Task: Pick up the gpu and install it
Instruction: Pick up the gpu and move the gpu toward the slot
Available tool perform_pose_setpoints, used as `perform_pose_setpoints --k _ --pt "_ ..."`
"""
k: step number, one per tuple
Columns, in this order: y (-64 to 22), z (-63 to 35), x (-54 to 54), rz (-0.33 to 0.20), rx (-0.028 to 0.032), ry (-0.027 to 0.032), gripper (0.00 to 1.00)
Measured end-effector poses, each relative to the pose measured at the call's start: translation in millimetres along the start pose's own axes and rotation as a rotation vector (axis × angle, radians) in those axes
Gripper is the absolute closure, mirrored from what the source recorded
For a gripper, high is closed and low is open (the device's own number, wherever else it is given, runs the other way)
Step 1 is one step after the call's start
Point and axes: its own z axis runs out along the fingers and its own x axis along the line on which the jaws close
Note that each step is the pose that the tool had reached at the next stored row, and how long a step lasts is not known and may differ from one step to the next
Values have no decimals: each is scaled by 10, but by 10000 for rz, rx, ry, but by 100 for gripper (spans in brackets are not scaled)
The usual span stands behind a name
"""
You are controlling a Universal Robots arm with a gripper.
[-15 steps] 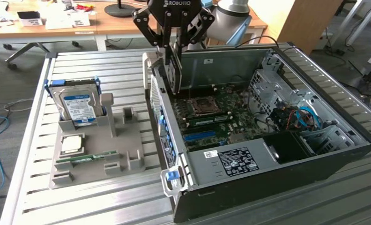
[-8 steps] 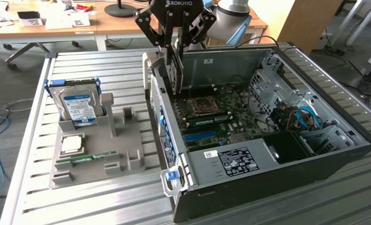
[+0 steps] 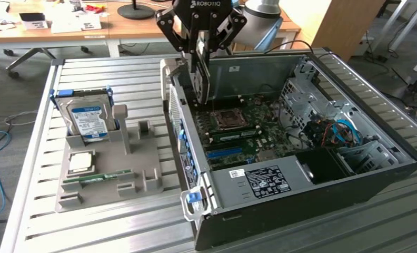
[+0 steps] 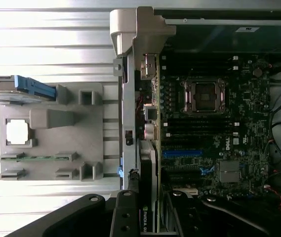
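Note:
My gripper (image 3: 202, 48) is shut on the gpu (image 3: 202, 79), a thin dark card that hangs upright, edge down. It is held over the rear wall of the open computer case (image 3: 349, 184), above the motherboard (image 3: 244, 126). In the wrist view the gpu (image 4: 152, 163) appears edge-on, running along the case's rear wall, with my gripper (image 4: 150, 202) clamped on its near end. A blue expansion slot (image 3: 226, 153) (image 4: 182, 153) lies on the motherboard, below and apart from the card.
At the exterior view's left, a grey parts holder (image 3: 135, 168) carries a blue-labelled hard drive (image 3: 88, 118), a processor (image 3: 80, 162) and a green memory stick (image 3: 96, 178). All stands on a slatted metal table (image 3: 89, 226). Cables and a drive cage (image 3: 342, 134) crowd the case's far side.

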Motion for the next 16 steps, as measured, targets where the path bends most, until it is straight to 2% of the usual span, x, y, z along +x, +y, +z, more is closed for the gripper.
perform_pose_setpoints --k 5,16 --pt "2 2 -66 -1 0 0 73" --pt "4 3 -117 -1 0 -1 73"
